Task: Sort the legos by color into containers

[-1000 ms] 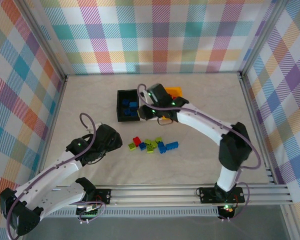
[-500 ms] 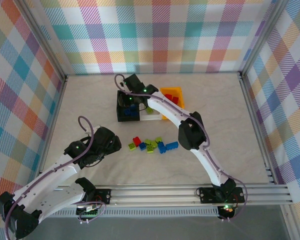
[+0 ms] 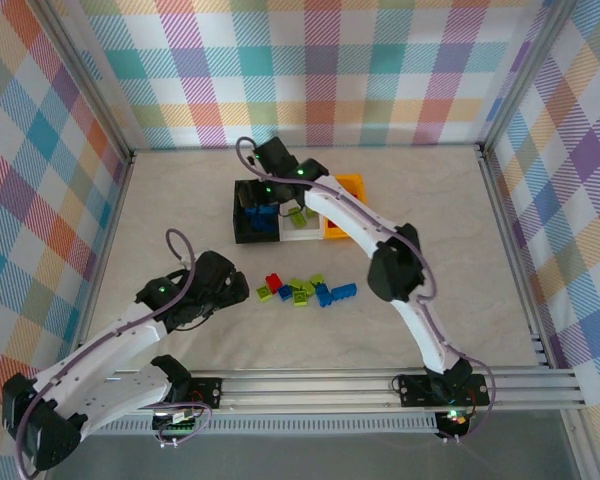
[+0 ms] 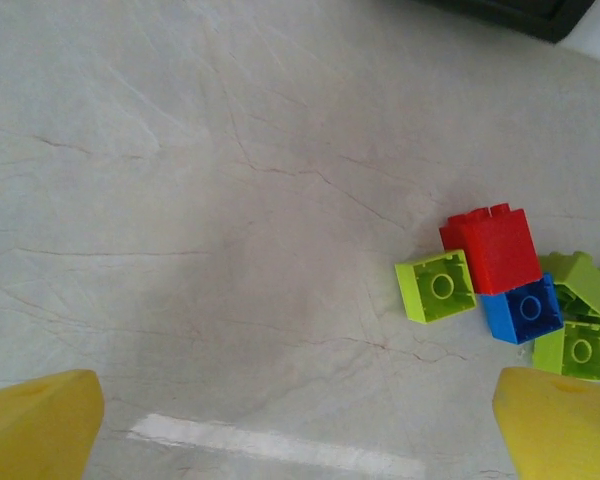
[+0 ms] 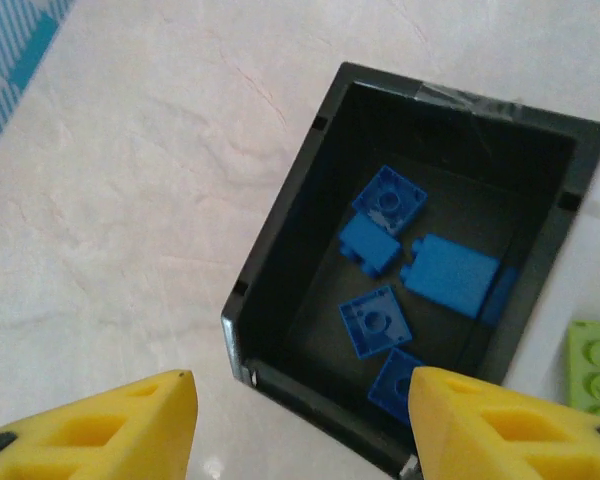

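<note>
The black bin (image 5: 280,300) holds several blue legos (image 5: 450,275). My right gripper (image 5: 300,388) hangs over its near corner, open, nothing between its yellow fingers (image 5: 110,420). One blue brick (image 5: 395,385) lies right by the right finger. From above, the right gripper (image 3: 263,203) is over the black bin (image 3: 242,236), with the clear bin (image 3: 302,232) and the orange bin (image 3: 350,186) to its right. Loose legos (image 3: 305,290) lie mid-table: a lime green brick (image 4: 437,287), a red one (image 4: 492,247), a blue one (image 4: 522,308). My left gripper (image 4: 298,405) is open above bare table to their left.
A lime green brick (image 5: 595,370) lies in the clear bin beside the black one. A white tape strip (image 4: 275,447) marks the table under the left gripper (image 3: 230,285). Plaid walls close in three sides, with a metal rail (image 3: 380,385) along the near edge.
The right gripper has swung left and back to hang over the black bin, and its jaws have opened. The left arm has barely moved.
</note>
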